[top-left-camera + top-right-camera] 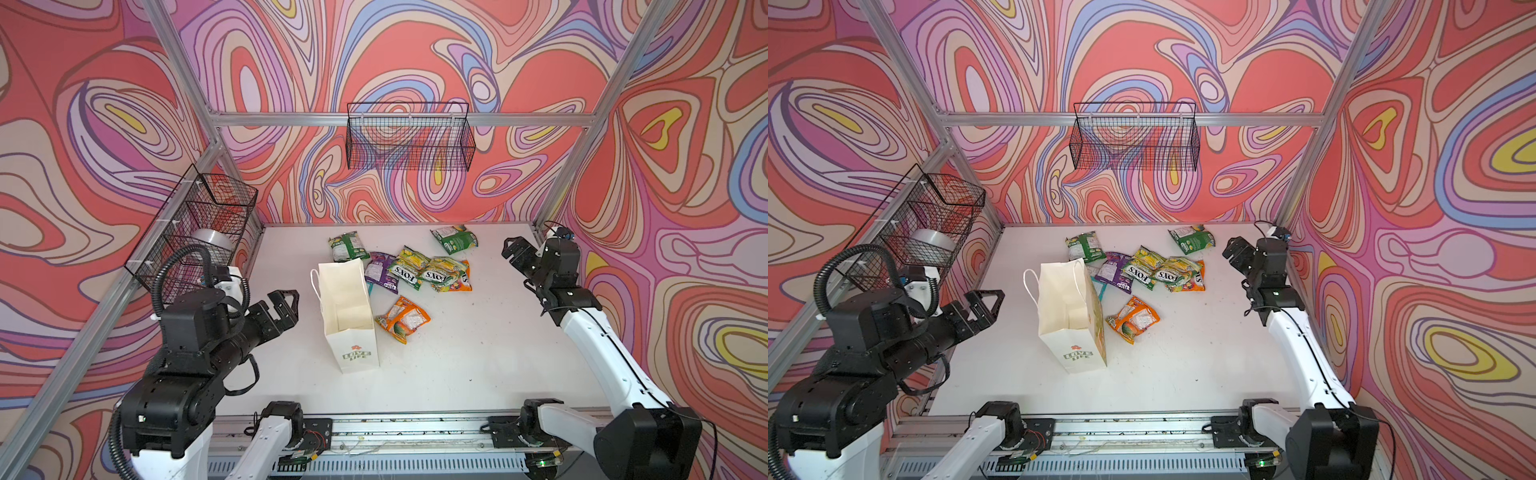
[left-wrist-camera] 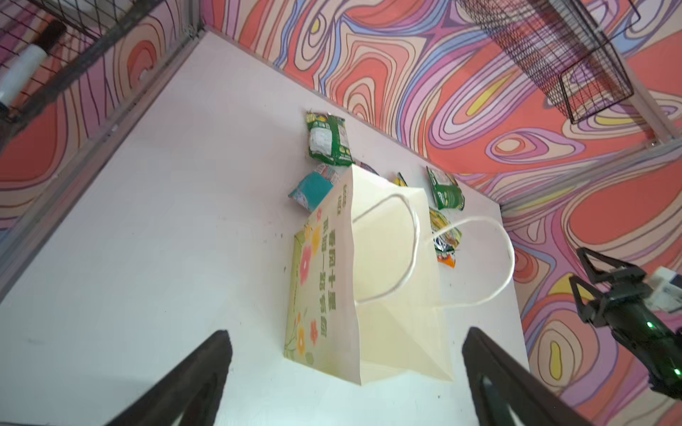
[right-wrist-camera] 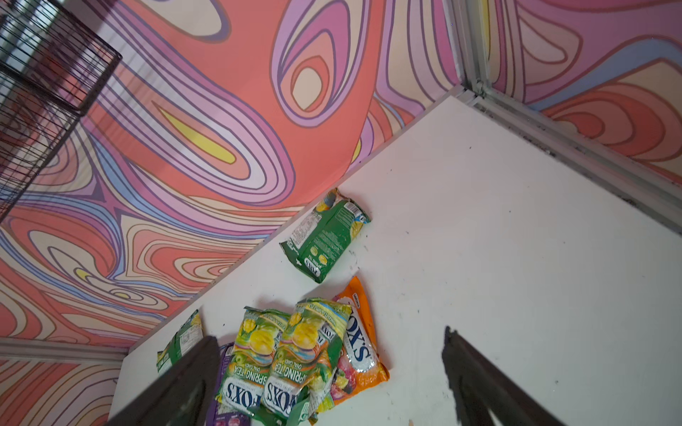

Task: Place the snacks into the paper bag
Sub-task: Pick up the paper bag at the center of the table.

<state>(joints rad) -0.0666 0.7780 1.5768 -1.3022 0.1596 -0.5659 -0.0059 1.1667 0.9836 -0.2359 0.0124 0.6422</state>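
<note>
The paper bag [image 1: 353,345] is seen standing upright, mouth open, on the white table [image 1: 465,365], left of the middle in both top views. All the snacks are found on the table outside the bag. A green pouch [image 1: 348,246] is laid behind the bag near the back wall; a second green pouch [image 1: 454,240] is laid apart to the right, also near that wall. A purple pouch [image 1: 380,272] is placed just beside the bag's far right corner and is overlapped by two yellow-green pouches [image 1: 409,268] printed FOX'S; an orange pouch [image 1: 462,283] is partly covered by these. Another orange pouch [image 1: 402,319] is laid alone just right of the bag; a teal pouch [image 2: 312,189] is shown in the left wrist view against the bag's far side. The left gripper [image 1: 288,309] is held in the air left of the bag, jaws spread wide, nothing gripped; the right gripper [image 1: 512,249] is held near the table's right edge, apart from the pouches, jaws likewise wide and empty.
</note>
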